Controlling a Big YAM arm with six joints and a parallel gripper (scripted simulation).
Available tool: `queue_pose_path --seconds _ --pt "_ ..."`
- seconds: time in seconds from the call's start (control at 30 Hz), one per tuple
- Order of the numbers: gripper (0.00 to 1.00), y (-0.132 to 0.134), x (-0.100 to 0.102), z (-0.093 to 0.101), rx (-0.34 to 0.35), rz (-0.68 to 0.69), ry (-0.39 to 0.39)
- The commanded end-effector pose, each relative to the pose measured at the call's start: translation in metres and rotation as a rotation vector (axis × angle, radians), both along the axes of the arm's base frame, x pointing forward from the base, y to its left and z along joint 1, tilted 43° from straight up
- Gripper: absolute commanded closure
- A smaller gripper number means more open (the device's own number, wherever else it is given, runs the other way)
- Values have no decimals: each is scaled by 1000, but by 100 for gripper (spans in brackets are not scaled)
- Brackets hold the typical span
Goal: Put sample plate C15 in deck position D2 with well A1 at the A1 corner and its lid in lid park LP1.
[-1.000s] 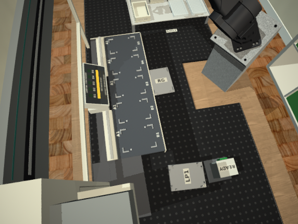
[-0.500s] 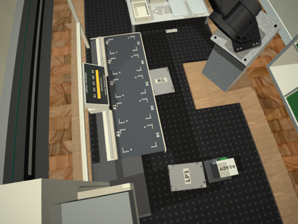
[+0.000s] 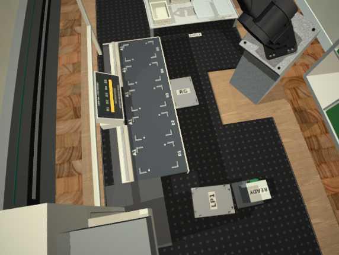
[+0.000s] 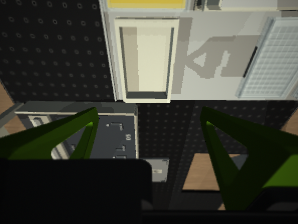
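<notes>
My gripper (image 4: 149, 112) hangs with its green fingers spread as wide as they go and nothing between them, low in the wrist view above the dark perforated mat (image 4: 55, 55). At the top of that view the SHELF (image 4: 210, 85) carries a cream open-topped reservoir (image 4: 146, 55), whose contents I cannot make out, and a lidded well plate (image 4: 272, 60) at the right edge; I cannot read any ID on it. In the top view the deck (image 3: 154, 110) left of centre has D2 (image 3: 149, 118) bare inside its brackets, and lid park LP1 (image 3: 199, 194) near the bottom holds nothing.
</notes>
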State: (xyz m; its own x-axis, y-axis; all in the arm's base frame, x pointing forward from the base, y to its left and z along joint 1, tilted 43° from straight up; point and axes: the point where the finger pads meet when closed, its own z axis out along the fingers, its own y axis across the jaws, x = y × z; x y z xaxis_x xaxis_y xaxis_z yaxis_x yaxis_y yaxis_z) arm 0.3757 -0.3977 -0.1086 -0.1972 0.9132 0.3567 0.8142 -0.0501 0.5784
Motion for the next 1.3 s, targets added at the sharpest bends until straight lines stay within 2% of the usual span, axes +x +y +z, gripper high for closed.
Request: queue_pose_path --seconds 0.0,0.1,0.13,0.27,1.27 --pt "0 -21 1 17 -28 -28 -16" --pt "0 -21 1 17 -28 -28 -16" --pt "0 -39 -5 34 -45 -57 -25" --pt "0 -45 -13 44 -59 -41 -32" --pt "0 -39 -8 41 -53 -31 -29"
